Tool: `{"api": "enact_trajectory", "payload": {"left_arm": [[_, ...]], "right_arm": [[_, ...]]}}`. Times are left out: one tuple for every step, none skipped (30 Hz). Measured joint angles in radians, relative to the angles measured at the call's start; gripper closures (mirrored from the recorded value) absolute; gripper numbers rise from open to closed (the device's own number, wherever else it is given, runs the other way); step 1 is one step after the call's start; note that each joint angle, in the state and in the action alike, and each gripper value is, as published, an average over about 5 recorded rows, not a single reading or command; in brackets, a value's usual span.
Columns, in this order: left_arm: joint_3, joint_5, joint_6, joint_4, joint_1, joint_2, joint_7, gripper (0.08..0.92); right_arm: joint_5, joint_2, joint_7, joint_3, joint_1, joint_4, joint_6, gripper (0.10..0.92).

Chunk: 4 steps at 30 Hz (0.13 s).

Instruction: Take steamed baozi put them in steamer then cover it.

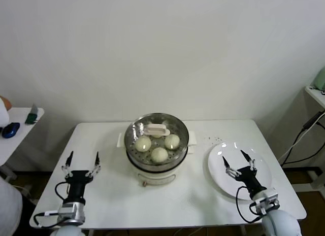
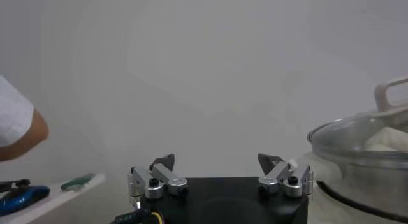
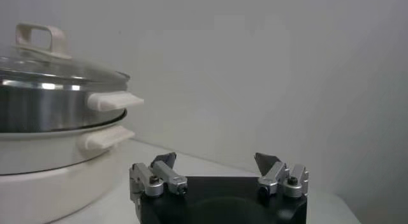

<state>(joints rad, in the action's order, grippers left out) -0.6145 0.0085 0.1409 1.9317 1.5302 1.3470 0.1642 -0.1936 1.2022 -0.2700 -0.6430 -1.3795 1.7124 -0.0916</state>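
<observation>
The steamer [image 1: 133, 144] stands mid-table on its white pot base, with the glass lid [image 1: 172, 127] and its white handle [image 1: 156, 130] resting on top. Through the lid three cream-white steamed baozi show: one [image 1: 142, 143], one [image 1: 172, 141] and one [image 1: 159, 154]. My left gripper [image 1: 81, 160] is open and empty over the table left of the steamer. Over the white plate [image 1: 219, 167] on the right, my right gripper [image 1: 236, 160] is open and holds nothing. In the wrist views the left gripper [image 2: 220, 164] sees the steamer [image 2: 357, 142] beside it, and the right gripper [image 3: 215, 163] sees the steamer [image 3: 51, 107] with lid handle [image 3: 39, 38].
The pot base [image 1: 152, 174] has side handles. A side table [image 1: 20, 127] at far left carries a blue object [image 1: 10, 130] and a small green item [image 1: 33, 115]. A person's arm [image 2: 19, 133] shows near it. Cables [image 1: 299, 139] hang at the right.
</observation>
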Motion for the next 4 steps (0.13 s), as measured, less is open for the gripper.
{"api": "enact_trajectory", "payload": {"left_arm": [[-0.001,-0.005,0.001,-0.002,0.000,0.000,-0.003,0.177],[-0.002,-0.009,0.002,-0.004,0.000,0.001,-0.005,0.177],[-0.002,-0.011,0.002,-0.005,0.000,0.001,-0.006,0.177],[-0.003,-0.013,0.002,-0.005,0.000,0.001,-0.007,0.177]], "right_arm": [[-0.001,0.001,-0.002,-0.002,-0.001,0.000,-0.001,0.203],[-0.002,0.003,-0.003,-0.003,-0.001,0.000,-0.002,0.203],[-0.002,0.004,-0.004,-0.004,-0.001,0.000,-0.003,0.203],[-0.002,0.005,-0.004,-0.005,-0.001,0.000,-0.003,0.203]]}}
